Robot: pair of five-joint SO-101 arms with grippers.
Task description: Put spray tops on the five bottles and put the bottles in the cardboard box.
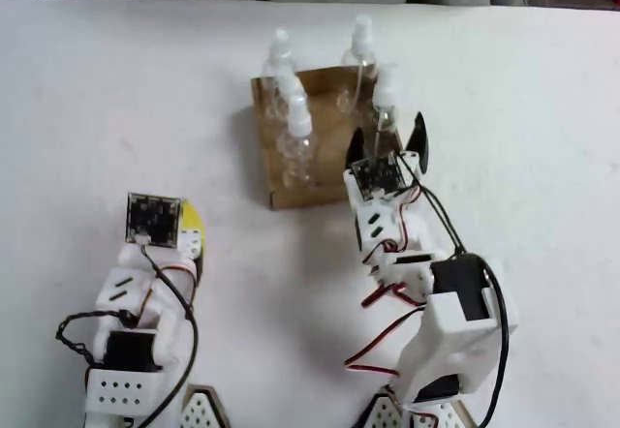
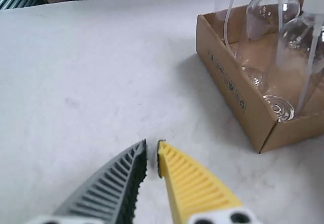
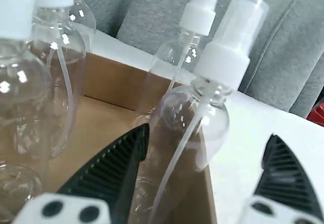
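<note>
Your right gripper [image 1: 387,144] stood spread wide just short of the nearest capped bottle [image 1: 386,99] in the cardboard box [image 1: 325,171], while your left gripper [image 2: 152,150] hung pressed together over the table [image 1: 97,108].

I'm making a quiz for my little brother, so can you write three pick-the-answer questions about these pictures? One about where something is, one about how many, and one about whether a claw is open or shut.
1. Where do the clear plastic bottles with white spray tops stand?
A. On the bare table
B. In the brown cardboard box
C. On a grey chair

2. How many bottles are there?
A. Three
B. Five
C. Seven

3. How is the right arm's black claw?
A. Open
B. Shut on a spray top
C. Shut on the box's edge

Answers:
1 B: their bases sit inside the box walls.
2 B: the high view shows five.
3 A: its fingers stand wide apart in its wrist view.
</note>
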